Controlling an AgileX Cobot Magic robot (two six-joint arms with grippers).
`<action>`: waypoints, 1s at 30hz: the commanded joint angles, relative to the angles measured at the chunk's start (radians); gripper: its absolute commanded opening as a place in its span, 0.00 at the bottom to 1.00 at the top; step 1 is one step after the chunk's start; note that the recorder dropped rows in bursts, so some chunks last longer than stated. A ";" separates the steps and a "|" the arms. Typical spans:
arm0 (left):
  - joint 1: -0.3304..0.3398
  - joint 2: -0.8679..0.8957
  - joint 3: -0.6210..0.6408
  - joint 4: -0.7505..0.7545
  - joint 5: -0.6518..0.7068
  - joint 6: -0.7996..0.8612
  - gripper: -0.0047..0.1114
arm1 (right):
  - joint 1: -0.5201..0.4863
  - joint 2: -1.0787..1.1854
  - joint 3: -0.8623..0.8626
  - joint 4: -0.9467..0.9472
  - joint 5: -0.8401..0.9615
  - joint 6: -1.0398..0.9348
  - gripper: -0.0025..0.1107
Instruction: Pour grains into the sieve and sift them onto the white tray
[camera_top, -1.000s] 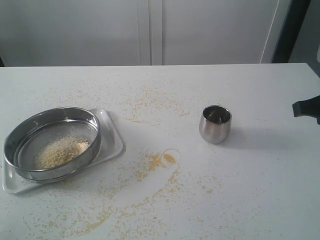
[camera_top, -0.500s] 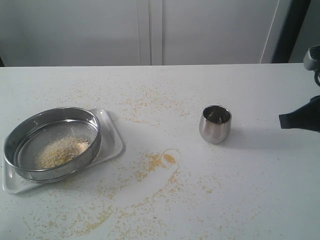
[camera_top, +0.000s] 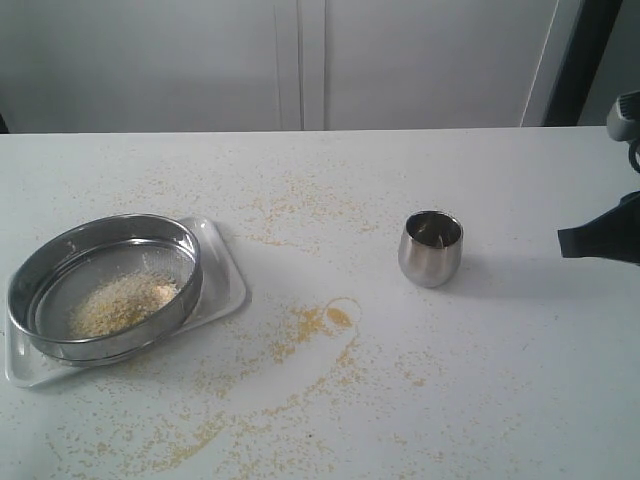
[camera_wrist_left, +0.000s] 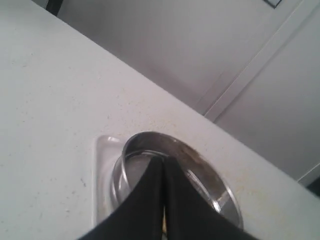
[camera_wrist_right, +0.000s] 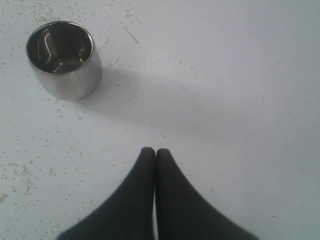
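Observation:
The round steel sieve (camera_top: 105, 285) rests on the white tray (camera_top: 222, 280) at the table's left. A heap of pale yellow grains (camera_top: 122, 303) lies on its mesh. In the left wrist view the sieve (camera_wrist_left: 200, 165) and the tray's corner (camera_wrist_left: 103, 165) show beyond my left gripper (camera_wrist_left: 164, 161), whose black fingers are pressed together with nothing between them; this gripper is out of the exterior view. My right gripper (camera_top: 562, 242) pokes in at the right edge, well right of the steel cup (camera_top: 430, 248). In its wrist view the right gripper (camera_wrist_right: 154, 151) is shut and empty.
Spilled grains (camera_top: 315, 320) are scattered over the white table, thickest in front of the tray and in a small patch mid-table. A white cabinet wall (camera_top: 300, 60) runs behind the table's far edge.
The right gripper came further into the exterior view from the right edge during the first half second, then stayed still. Sieve, tray and cup have not moved.

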 joint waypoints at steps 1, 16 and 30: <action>0.000 -0.004 0.005 -0.007 -0.161 -0.147 0.05 | 0.007 -0.005 0.004 0.001 -0.006 -0.011 0.02; 0.000 0.255 -0.324 0.389 0.165 -0.016 0.04 | 0.007 -0.005 0.004 0.001 -0.006 -0.011 0.02; 0.000 0.790 -0.689 0.106 0.562 0.578 0.04 | 0.007 -0.005 0.004 0.001 -0.006 -0.011 0.02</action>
